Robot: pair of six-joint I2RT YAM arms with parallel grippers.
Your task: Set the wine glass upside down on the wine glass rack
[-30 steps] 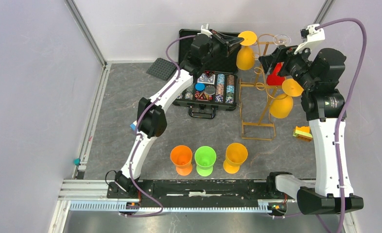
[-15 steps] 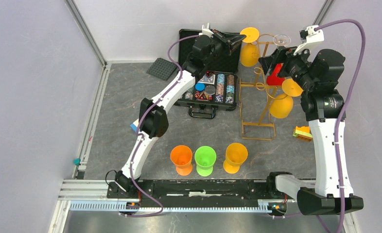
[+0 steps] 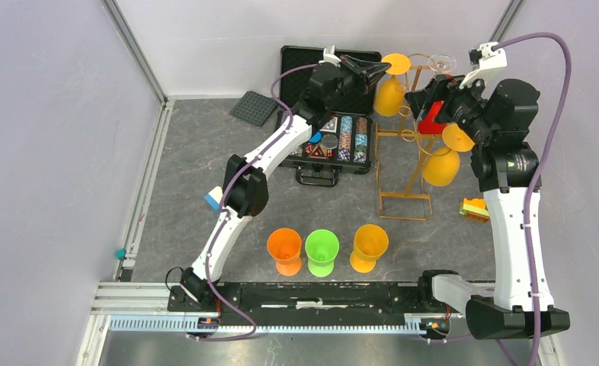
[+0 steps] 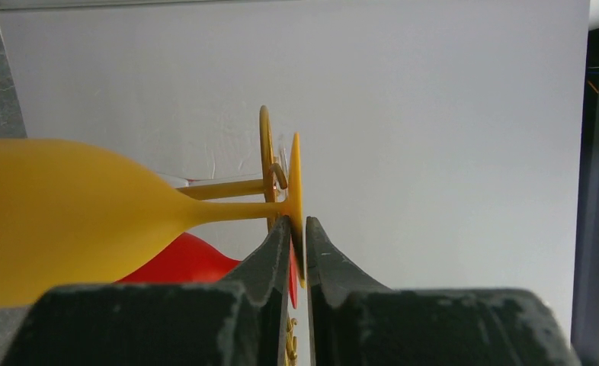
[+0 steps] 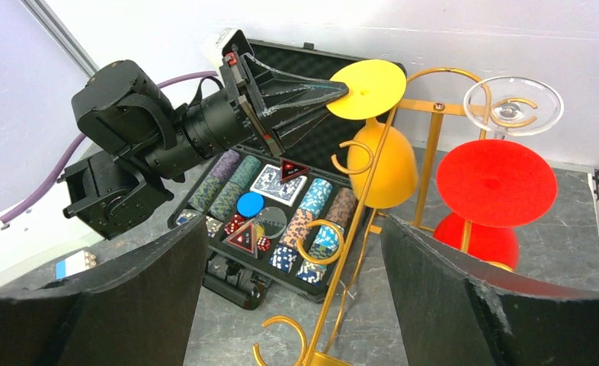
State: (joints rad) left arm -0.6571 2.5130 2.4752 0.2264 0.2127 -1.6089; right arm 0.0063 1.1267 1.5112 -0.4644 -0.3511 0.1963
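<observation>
My left gripper [image 3: 385, 69] is shut on the round foot of a yellow wine glass [image 3: 391, 93], which it holds upside down at the top left end of the gold wire rack [image 3: 405, 200]. In the left wrist view the fingertips [image 4: 285, 240] pinch the foot's edge, the yellow wine glass [image 4: 68, 213] is at left, and a rack hook [image 4: 267, 149] is just behind the foot. In the right wrist view the yellow wine glass [image 5: 384, 164] hangs beside a curled rail end of the rack [image 5: 432, 145]. My right gripper [image 5: 293, 301] is open and empty, close in front of the rack.
A red glass [image 3: 432, 122], another yellow glass [image 3: 441, 165] and a clear glass [image 3: 441, 62] hang on the rack. The open black poker chip case [image 3: 327, 137] lies left of it. Orange [image 3: 285, 248], green [image 3: 321, 250] and yellow [image 3: 369, 245] glasses stand near the front.
My left gripper has carried the yellow wine glass slightly to the right, at the rack's top rail. The right arm has barely moved.
</observation>
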